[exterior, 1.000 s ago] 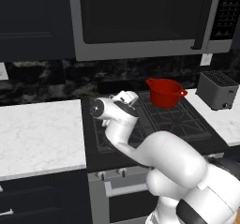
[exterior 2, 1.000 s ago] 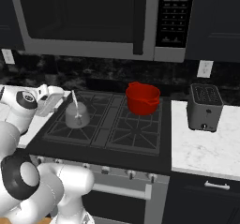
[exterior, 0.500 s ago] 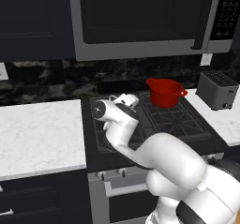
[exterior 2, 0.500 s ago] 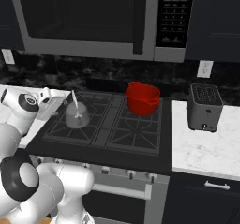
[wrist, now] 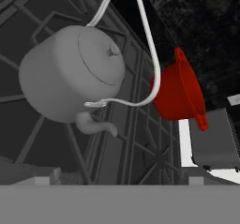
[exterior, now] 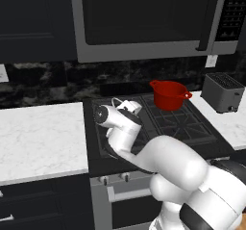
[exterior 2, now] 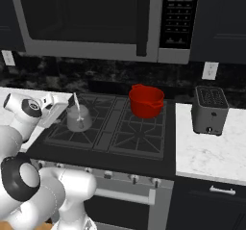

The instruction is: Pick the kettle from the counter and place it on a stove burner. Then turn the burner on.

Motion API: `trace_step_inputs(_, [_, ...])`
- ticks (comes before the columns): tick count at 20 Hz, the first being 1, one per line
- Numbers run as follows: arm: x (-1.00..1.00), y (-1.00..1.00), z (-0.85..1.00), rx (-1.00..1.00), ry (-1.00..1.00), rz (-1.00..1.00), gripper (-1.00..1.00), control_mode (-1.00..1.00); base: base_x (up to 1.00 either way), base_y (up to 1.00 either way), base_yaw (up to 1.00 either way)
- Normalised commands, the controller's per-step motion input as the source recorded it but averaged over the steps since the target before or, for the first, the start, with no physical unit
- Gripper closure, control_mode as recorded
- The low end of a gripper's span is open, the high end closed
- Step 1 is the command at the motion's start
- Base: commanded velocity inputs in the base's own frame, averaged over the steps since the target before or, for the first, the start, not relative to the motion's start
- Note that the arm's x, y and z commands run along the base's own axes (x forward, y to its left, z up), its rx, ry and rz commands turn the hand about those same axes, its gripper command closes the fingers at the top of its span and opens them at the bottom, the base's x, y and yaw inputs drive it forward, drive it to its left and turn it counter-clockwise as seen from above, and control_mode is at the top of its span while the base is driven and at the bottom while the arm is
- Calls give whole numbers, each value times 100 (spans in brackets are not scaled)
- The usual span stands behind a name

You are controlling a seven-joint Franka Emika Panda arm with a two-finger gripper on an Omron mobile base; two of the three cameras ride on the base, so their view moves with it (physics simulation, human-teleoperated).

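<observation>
This is a home kitchen, rendered rather than photographed. A black gas cooktop with square cast-iron grates [exterior 2: 120, 128] sits over a stainless oven front with a row of small knobs [exterior 2: 132, 178] and a bar handle. Above it hangs a built-in steel-framed microwave with a dark glass door [exterior 2: 86, 17] and a keypad panel. White marble-look countertops with faint grey veins [exterior: 41, 140] run on both sides, above dark cabinets and against a black speckled stone backsplash [exterior 2: 96, 72] with white wall outlets. A red two-handled cooking pot [exterior 2: 145, 100] and a small dull-grey metal kettle with a wire handle [exterior 2: 78, 117] stand on the grates, and a grey two-slot toaster [exterior 2: 210, 109] sits on the right-hand counter.
</observation>
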Motion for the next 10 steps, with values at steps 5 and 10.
trace_step_inputs(5, [-3, 5, -7, -2, 0, 0, -100, -100, 0, 0, 0])
trace_step_inputs(10, [-64, 89, -42, -6, -9, 0, -100, -100, 0, 0, 0])
